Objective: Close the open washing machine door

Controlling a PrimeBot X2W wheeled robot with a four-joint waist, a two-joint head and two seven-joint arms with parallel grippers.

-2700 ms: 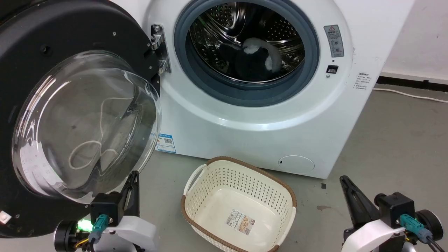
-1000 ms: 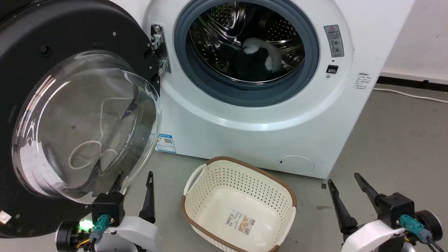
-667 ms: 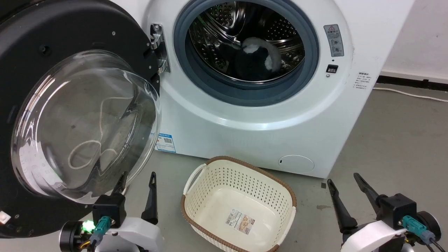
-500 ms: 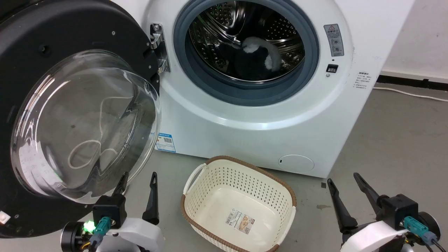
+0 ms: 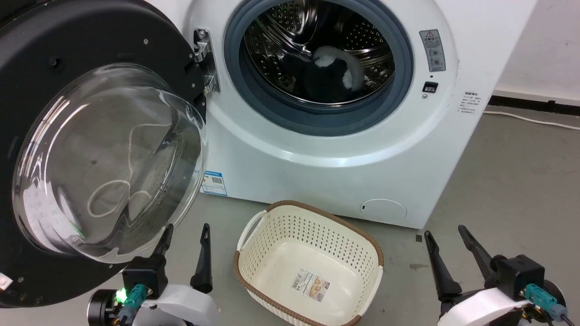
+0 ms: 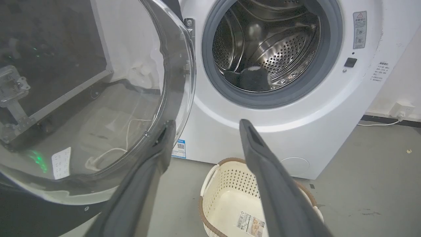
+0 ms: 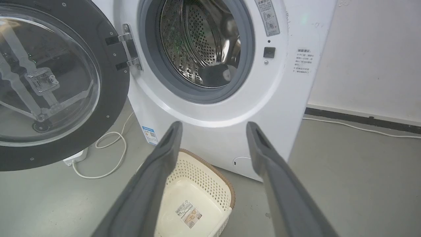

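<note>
Lowest in the head view, the left gripper (image 5: pixel 187 226) has its two fingers spread, and the right gripper (image 5: pixel 444 231) is spread likewise. Their pale wrists are cut off by the bottom edge. The left gripper's outer finger overlaps the lower rim of the door (image 5: pixel 108 158); whether it touches the glass cannot be told, even in the left wrist view, where that fingertip lies right over the glass edge.

Between the grippers, a cream basket (image 5: pixel 317 209) with a brown rim sits on the grey floor (image 5: pixel 498 190). It has a label (image 5: pixel 310 285) on its bottom, with print too small to read. Its near edge runs out of view.

The door stands wide open, swung out to the left of the machine (image 5: pixel 326 172) and held by a metal hinge (image 5: pixel 204 59). Its black rim is cut off at the left and top. Through the bulging glass a white cable (image 7: pixel 108 154) on the floor shows, distorted.

Behind, the drum (image 5: pixel 290 40) gapes inside its grey ring. A dark bundle (image 5: pixel 331 74) with pale patches lies in it, and what it is cannot be made out. The machine's top is out of view.
</note>
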